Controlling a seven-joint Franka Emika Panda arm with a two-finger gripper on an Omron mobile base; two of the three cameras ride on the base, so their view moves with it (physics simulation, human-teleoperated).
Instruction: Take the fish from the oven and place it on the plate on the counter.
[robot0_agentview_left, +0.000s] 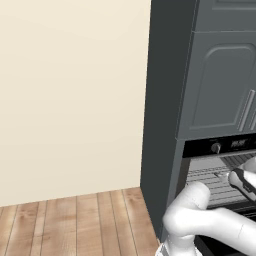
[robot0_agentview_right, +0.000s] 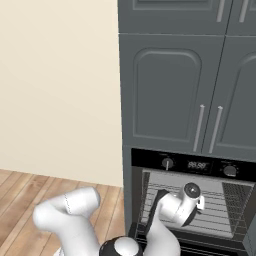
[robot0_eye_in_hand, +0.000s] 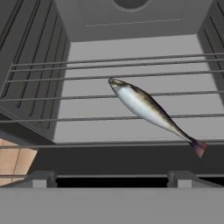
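The fish (robot0_eye_in_hand: 146, 107), slim and dark-grey with a pale belly and a reddish tail, lies slantwise on a wire rack (robot0_eye_in_hand: 52, 120) in the oven's pale grey cavity. Its head points to the back left and its tail to the front right. My gripper (robot0_eye_in_hand: 111, 178) is open, its two dark fingertips (robot0_eye_in_hand: 41, 177) wide apart in front of the rack, short of the fish and holding nothing. The oven (robot0_agentview_right: 195, 164) shows its black control strip, and my arm (robot0_agentview_right: 170, 210) reaches into the cavity. In the left base view my hand (robot0_agentview_left: 243, 181) sits at the oven (robot0_agentview_left: 220, 146) mouth. The plate and the counter are out of view.
Grey panelled cabinet doors (robot0_agentview_right: 170, 90) stand above the oven. A beige wall (robot0_agentview_left: 70, 95) and wooden floor (robot0_agentview_left: 75, 220) lie to the left. Ribbed rack guides (robot0_eye_in_hand: 35, 65) line the cavity's sides, and a round fan opening (robot0_eye_in_hand: 131, 3) sits in its back wall.
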